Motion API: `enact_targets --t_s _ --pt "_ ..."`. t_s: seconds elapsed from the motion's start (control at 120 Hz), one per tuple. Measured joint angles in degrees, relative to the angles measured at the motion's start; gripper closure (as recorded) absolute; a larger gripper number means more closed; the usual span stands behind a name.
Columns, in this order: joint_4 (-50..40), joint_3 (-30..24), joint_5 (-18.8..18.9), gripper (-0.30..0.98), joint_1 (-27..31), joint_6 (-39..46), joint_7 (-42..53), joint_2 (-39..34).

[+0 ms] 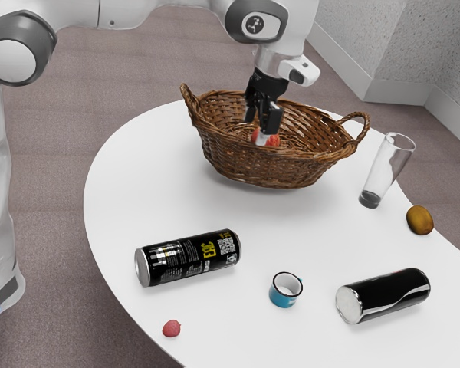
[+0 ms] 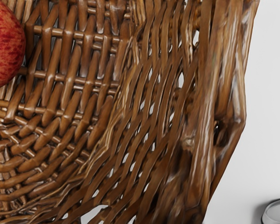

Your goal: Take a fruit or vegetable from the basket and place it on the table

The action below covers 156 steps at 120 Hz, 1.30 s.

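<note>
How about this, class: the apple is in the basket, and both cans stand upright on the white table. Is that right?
Not quite: the exterior view shows both cans lying on their sides on the white table. The rest holds: the apple is in the basket.

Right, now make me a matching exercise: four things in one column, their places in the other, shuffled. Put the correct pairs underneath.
Things
1. Apple
2. Blue cup
3. Clear glass
4. Can with yellow lettering

Places
A. Between the small red berry and the basket
B. Between the basket and the brown oval fruit
C. Inside the wicker basket
D. Between the two black cans

Pairs: 1-C, 2-D, 3-B, 4-A
</note>
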Motion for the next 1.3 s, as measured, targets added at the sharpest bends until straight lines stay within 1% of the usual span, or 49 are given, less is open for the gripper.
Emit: enact_targets --t_s 0.025,0.05,0.083,0.117,0.208,0.4,0.433,0.525,0.617,0.717,0.767,0.85,0.933,0.983,1.117,1.15,1.225,1.3 --pt "9.7 3.1 0.0 0.0 -2.9 -1.1 0.0 5.2" --pt "15.8 5.1 0.1 0.0 -4.1 -2.0 0.0 8.4" --pt "20.5 6.6 0.1 0.0 -4.0 -3.1 0.1 11.0" --pt "23.1 7.5 0.1 0.0 -3.7 -4.0 0.1 12.4" --pt "25.6 8.2 0.1 0.0 -3.6 -5.8 0.1 13.7" --pt "26.1 8.4 0.2 0.0 -3.7 -7.8 0.2 14.0" --pt "26.3 8.9 -0.3 0.0 -3.9 -8.2 0.2 14.1" --pt "33.8 11.3 -2.3 0.0 -3.6 -11.0 -0.2 13.6" --pt "36.8 11.7 -3.3 0.0 -3.7 -13.3 -1.0 11.9" --pt "37.2 11.9 -3.7 0.0 -3.8 -14.6 -2.4 12.3" --pt "37.2 14.3 -3.7 0.0 -4.0 -14.9 -3.5 13.1" --pt "36.4 20.1 -3.6 0.0 -3.7 -14.2 -5.2 15.0" --pt "34.9 22.9 -3.5 0.0 -3.5 -11.8 -7.3 16.9" --pt "34.5 23.7 -3.7 0.0 -3.0 -10.4 -8.8 18.4" --pt "32.9 24.0 -6.1 0.0 -1.6 -9.4 -12.2 20.3" --pt "31.0 24.0 -6.5 0.0 -1.8 -9.2 -12.9 19.8" --pt "21.2 23.9 -6.9 0.0 -2.7 -7.0 -14.6 15.6" --pt "15.8 23.9 -7.1 0.0 -3.5 -5.0 -16.0 13.5"
